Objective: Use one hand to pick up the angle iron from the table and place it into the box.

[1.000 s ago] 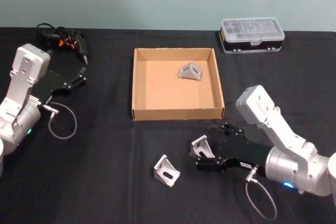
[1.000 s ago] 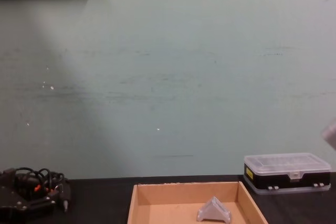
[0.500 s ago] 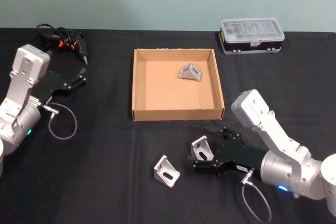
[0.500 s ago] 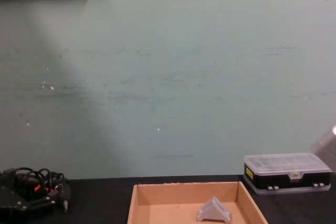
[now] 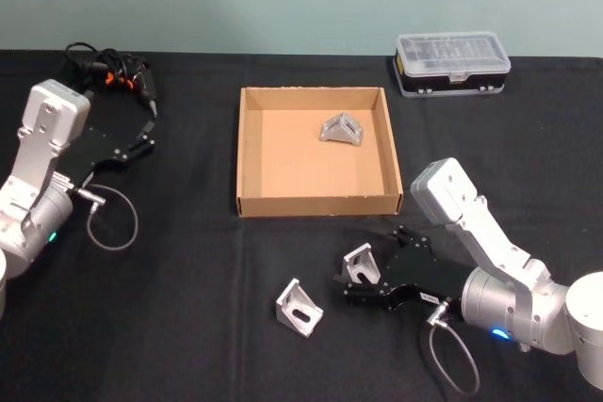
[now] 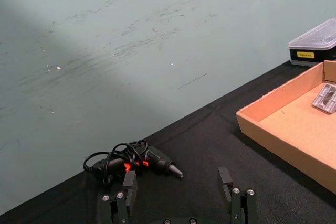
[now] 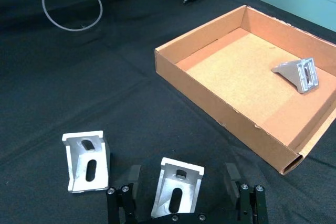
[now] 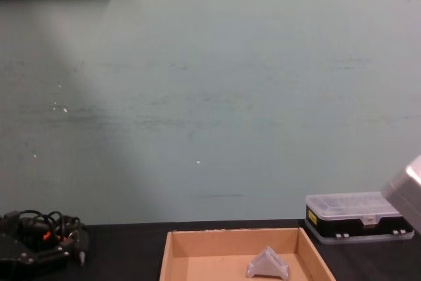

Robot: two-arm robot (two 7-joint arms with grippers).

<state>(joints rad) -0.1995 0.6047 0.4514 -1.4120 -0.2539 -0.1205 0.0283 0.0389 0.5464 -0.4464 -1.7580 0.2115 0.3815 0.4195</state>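
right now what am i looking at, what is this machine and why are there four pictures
It is a robot with two arms. One picture looks down from its head, one looks across from its chest, and one camera rides on each wrist. On the black table sit a cardboard box with one boxed angle iron in it, a clear-lidded case and a corded tool. The right gripper is open, with a finger on either side of the target angle iron. A spare angle iron lies beside it. Nothing is held. The left gripper sits open at the left, idle.
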